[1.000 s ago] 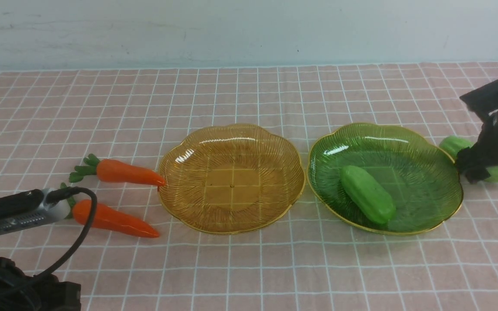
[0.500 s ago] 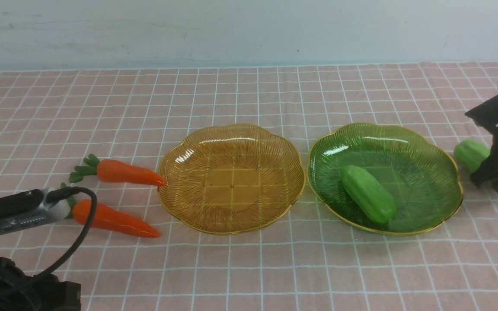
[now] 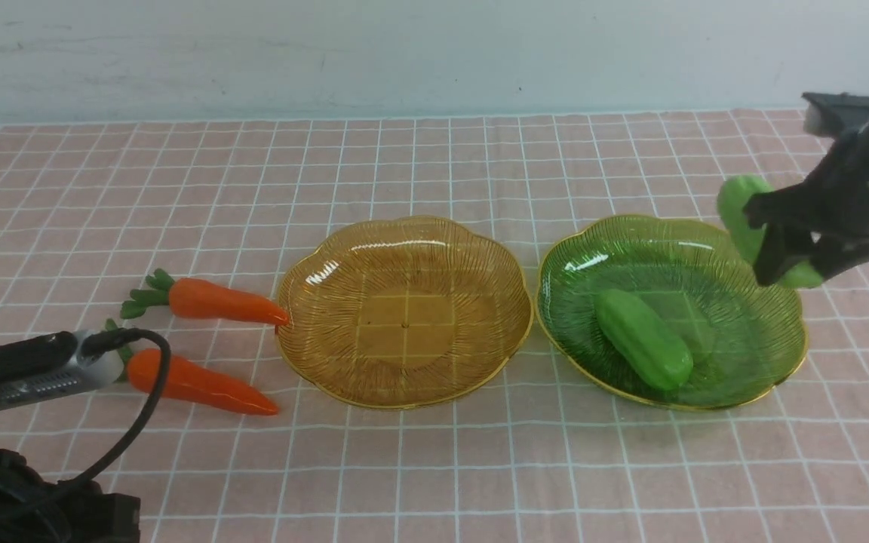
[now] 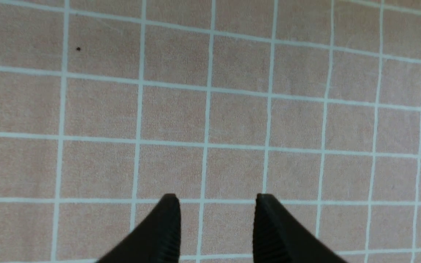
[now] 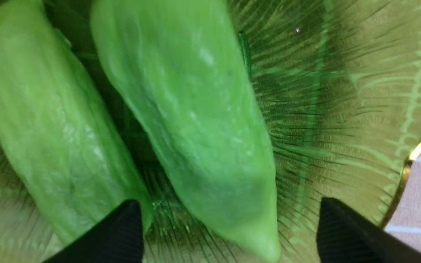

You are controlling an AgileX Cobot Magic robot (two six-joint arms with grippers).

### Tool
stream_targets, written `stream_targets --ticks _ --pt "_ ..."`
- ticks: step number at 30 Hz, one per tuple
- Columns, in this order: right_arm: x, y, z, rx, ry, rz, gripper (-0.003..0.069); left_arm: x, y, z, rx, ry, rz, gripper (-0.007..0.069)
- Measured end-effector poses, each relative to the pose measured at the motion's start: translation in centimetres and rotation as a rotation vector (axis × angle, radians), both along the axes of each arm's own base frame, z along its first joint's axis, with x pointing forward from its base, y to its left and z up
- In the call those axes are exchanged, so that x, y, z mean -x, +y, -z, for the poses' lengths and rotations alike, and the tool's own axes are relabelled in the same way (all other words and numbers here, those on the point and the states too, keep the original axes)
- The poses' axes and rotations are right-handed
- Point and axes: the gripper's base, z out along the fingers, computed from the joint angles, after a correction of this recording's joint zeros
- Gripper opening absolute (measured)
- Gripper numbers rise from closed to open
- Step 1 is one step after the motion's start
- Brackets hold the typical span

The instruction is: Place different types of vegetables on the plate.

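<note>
The front camera is mounted on the robot's side between the arms, raised, facing forward and down across the checked cloth (image 3: 434, 467) to the far wall (image 3: 404, 53); it takes in the whole work area. The left wrist camera looks straight down at bare cloth from close range, at the near left. The right wrist camera looks down from very close onto the green plate (image 5: 342, 91), at the right, which the front view also covers.

Black right gripper (image 3: 790, 270) over a ribbed green, gold-rimmed plate (image 3: 668, 245); the gourd (image 5: 196, 109) between its fingers (image 5: 115, 237) and the second gourd (image 5: 49, 128) beside are light green. Beneath the black left gripper (image 4: 216, 204), pink cloth (image 4: 232, 109) gridded white. Near it, orange carrots (image 3: 216, 300) (image 3: 193, 383), dark-green tops (image 3: 144, 294).
</note>
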Motion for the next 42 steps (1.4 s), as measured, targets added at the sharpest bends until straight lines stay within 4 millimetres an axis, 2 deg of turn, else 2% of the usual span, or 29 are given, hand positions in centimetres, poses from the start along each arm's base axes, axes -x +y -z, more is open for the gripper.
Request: stream_targets --ticks 3,4,8,13,18,21,23,29,37,39,42 --pt "1.3 0.0 -1.8 -0.021 -0.028 0.028 0.0637 -0.6 0.1 0.0 0.010 -0.032 -0.048 0.0263" --pt "2.3 0.0 -3.0 -0.042 -0.043 0.037 0.0645 -1.1 0.1 0.1 0.015 -0.037 -0.064 0.0263" --pt "6.5 -0.1 -6.9 -0.100 -0.103 0.049 0.0634 -3.8 0.2 0.7 0.024 -0.002 -0.094 0.0263" --pt "9.4 -0.5 -9.1 -0.101 -0.155 0.009 0.0584 -9.2 0.0 1.4 0.043 0.057 -0.122 0.0288" --pt "9.5 -0.8 -9.2 -0.059 -0.166 -0.025 0.0546 -13.4 -0.2 2.8 0.067 0.118 -0.144 0.0412" --pt "9.5 -0.8 -9.2 -0.054 -0.165 -0.026 0.0540 -15.1 -0.2 3.9 0.094 0.168 -0.203 0.0506" --pt "9.5 -0.9 -9.2 -0.053 -0.165 -0.026 0.0540 -15.8 -0.2 4.9 0.115 0.212 -0.263 0.0543" --pt "9.5 -0.8 -9.2 -0.065 -0.164 -0.024 0.0540 -17.6 0.2 7.8 0.128 0.210 -0.410 0.0556" --pt "9.6 -0.8 -9.2 -0.066 -0.163 -0.023 0.0540 -18.5 0.5 9.3 0.122 0.178 -0.443 0.0552" --pt "9.6 -0.7 -9.2 -0.067 -0.163 -0.023 0.0540 -18.5 0.5 9.3 0.121 0.181 -0.444 0.0535" --pt "9.6 -0.7 -9.2 -0.073 -0.162 -0.021 0.0540 -18.6 0.5 9.3 0.115 0.165 -0.435 0.0467"
